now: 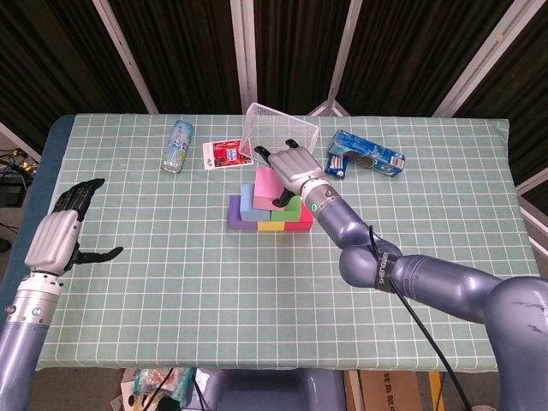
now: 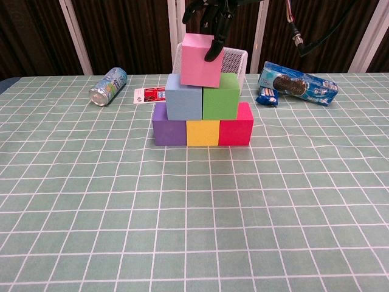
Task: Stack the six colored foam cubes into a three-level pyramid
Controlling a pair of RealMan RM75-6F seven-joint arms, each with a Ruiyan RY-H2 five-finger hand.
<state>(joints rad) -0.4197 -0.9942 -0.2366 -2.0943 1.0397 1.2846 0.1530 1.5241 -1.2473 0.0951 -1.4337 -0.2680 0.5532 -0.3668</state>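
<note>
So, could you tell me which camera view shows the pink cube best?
The chest view: the pink cube faces the camera there, atop the blue cube and green cube, with the right hand gripping it from above. In the head view, that hand hides only the right edge of the pink cube.
</note>
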